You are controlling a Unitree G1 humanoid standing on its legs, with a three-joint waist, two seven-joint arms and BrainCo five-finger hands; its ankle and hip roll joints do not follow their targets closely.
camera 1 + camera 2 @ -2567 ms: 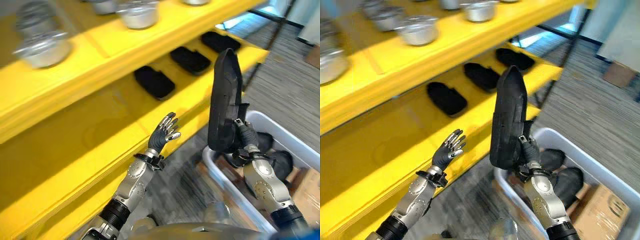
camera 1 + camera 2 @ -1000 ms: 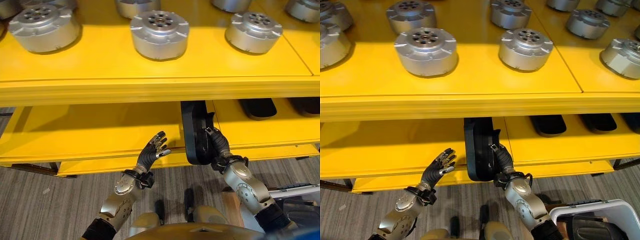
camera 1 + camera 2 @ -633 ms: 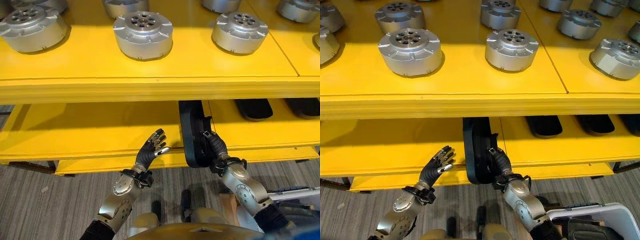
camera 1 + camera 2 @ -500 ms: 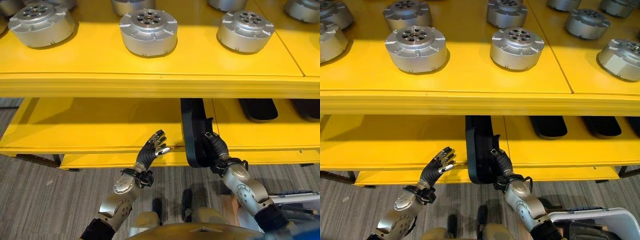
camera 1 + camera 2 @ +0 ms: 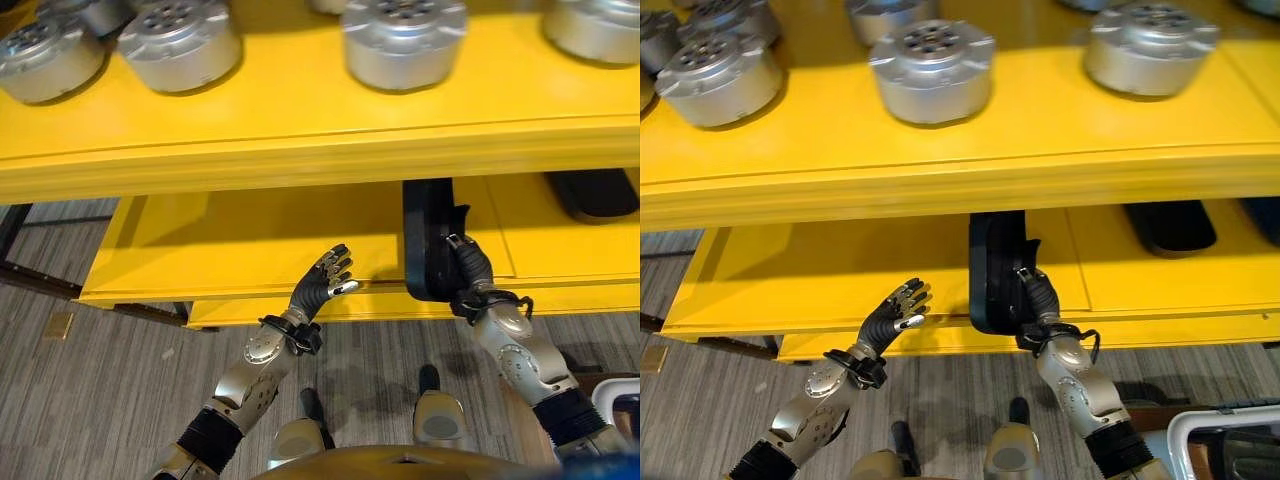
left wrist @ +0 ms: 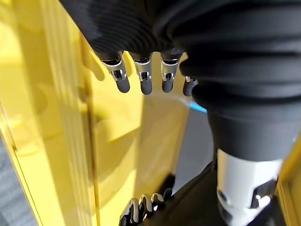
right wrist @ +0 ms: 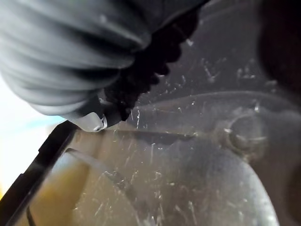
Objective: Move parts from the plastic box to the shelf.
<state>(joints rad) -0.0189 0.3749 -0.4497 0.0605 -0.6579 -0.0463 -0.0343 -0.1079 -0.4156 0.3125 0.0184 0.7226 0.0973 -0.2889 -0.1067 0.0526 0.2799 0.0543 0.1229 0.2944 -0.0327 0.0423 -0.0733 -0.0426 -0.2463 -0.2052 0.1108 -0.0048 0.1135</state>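
Holding the black part (image 5: 992, 270) upright in my right hand (image 5: 1038, 298), fingers curled round its right edge; its long axis points to twelve o'clock, into the lower shelf (image 5: 820, 270). Left hand (image 5: 892, 314) hovers open, empty, at nine o'clock.

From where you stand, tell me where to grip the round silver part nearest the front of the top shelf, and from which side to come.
Grip the round silver part across its straight side wall, below the wider rim, fingers on opposite sides. Come from the open front of the top shelf, slightly above: it sits upright near the front edge with free space to either side. The left hand is open, so probably use that one.
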